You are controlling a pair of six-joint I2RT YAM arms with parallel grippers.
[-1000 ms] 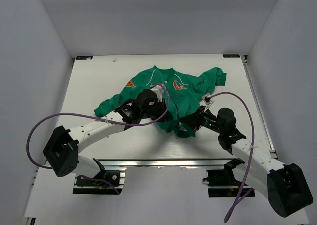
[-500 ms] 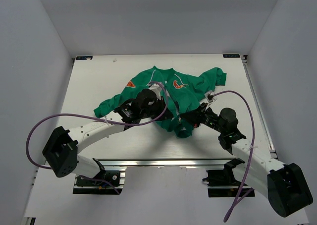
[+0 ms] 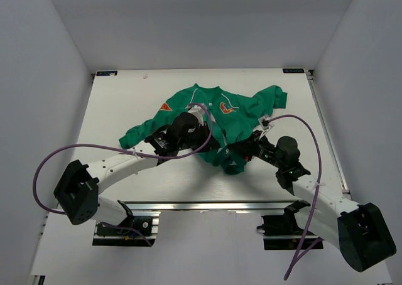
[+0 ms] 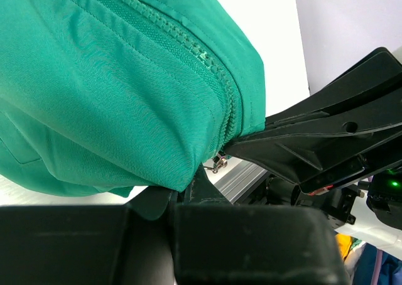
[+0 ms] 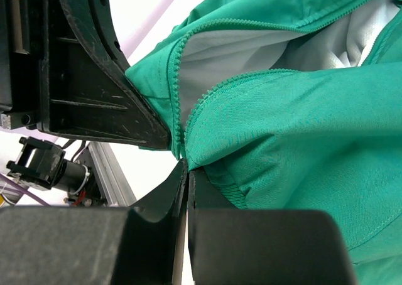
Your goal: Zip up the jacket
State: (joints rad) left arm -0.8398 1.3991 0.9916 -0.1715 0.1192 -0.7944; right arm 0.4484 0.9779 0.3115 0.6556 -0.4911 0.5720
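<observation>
Top external view: a small green fabric track jacket (image 3: 242,112) lies midway across the white table (image 3: 119,96). The left gripper (image 3: 212,148) and right gripper (image 3: 236,152) each pinch its hem; the right has edged upward, the zip (image 5: 178,90) ends still parted.

White curved links on left arm (image 3: 125,166) and right arm (image 3: 320,196); black base housings. A purple cable (image 3: 39,172) loops off each. Matte black left gripper (image 3: 212,148), right gripper (image 3: 233,153). Small green light (image 4: 394,183).
</observation>
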